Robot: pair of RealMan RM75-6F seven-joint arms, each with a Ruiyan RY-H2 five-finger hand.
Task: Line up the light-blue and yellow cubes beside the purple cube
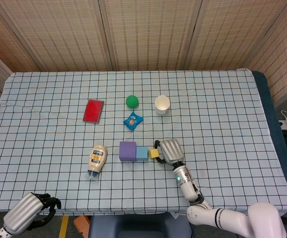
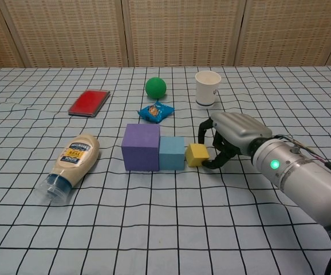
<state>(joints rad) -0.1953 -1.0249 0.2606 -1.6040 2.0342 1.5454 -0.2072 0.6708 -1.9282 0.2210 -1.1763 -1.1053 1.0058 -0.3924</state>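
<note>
The last step looks in hand: near the middle of the table [image 2: 34, 240], the purple cube [image 2: 141, 146] touches the light-blue cube [image 2: 172, 153], and the small yellow cube [image 2: 198, 154] sits at its right, slightly skewed. The right hand [image 2: 229, 137] pinches it; next, squaring and letting go. The left hand [image 1: 32, 210] hangs curled, empty, off the near-left edge.

Purple cube [image 2: 142, 146], light-blue cube [image 2: 172, 153], yellow cube [image 2: 198, 154], checked tablecloth [image 2: 154, 217]
</note>
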